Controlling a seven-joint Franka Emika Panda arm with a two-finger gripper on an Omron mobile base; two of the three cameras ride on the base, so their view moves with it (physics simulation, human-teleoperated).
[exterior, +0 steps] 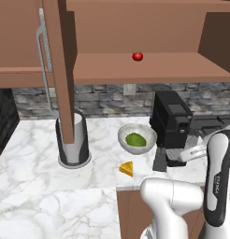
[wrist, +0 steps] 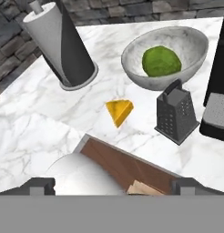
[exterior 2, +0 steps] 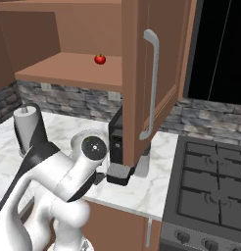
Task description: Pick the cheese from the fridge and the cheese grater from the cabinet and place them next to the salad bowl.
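Note:
The salad bowl [wrist: 165,57] with its green lump stands on the marble counter, also seen as the salad bowl [exterior: 137,138]. Just in front of it lies the yellow-orange cheese [wrist: 119,111], the same cheese [exterior: 127,168]. The dark cheese grater [wrist: 176,116] stands upright to the right of the cheese, close to the bowl. My gripper [wrist: 116,186] is open, its fingertips [wrist: 41,185] wide apart with nothing between them, above the counter's front edge and short of both things. The cabinet [exterior: 61,70] door stands open. The fridge is out of view.
A tall grey cylinder [wrist: 63,45] stands left of the bowl. A black coffee machine [exterior: 173,121] stands to its right. A red tomato [exterior: 137,56] sits on the cabinet shelf. The open door's bar handle [exterior 2: 151,83] hangs over the counter. A stove [exterior 2: 210,191] is far right.

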